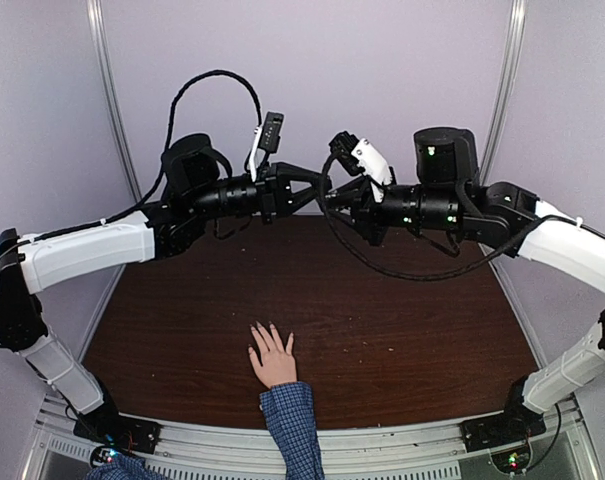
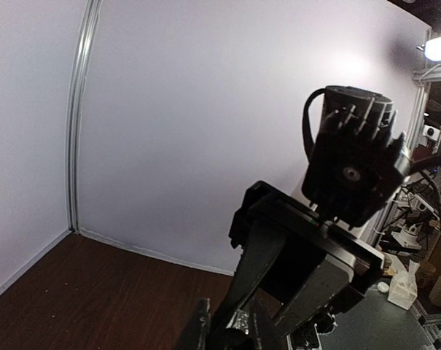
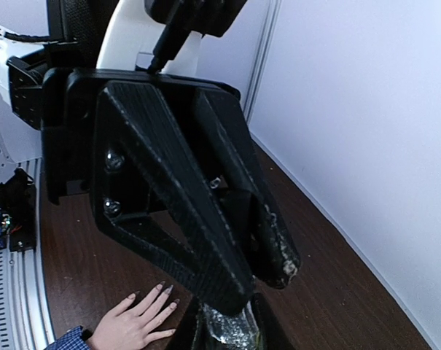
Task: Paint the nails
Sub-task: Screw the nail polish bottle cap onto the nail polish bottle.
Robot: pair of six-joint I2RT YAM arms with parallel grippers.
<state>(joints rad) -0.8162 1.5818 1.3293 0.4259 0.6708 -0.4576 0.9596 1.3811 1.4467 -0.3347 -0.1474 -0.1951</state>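
Where the left wall meets the table, the left arm rises and reaches inward, high over the far half of the surface. The left gripper meets the right gripper tip to tip at centre, clear of the back wall. Bare tabletop lies open beneath both.

The hand rests flat at the near edge, slightly left of centre, with fingers spread. Its checked cuff lies over the metal rail. The nails point toward the far wall, well apart from both grippers. The right arm comes in along the right wall.

The overhead view hides what the jaws contain. The right wrist view shows the left gripper's fingers closed together, tips down at a glittery object. That object is pinched between the right gripper's own fingers. Whether the left gripper also grips it cannot be told. The left wrist view shows the right wrist housing and the far-right wall corner.
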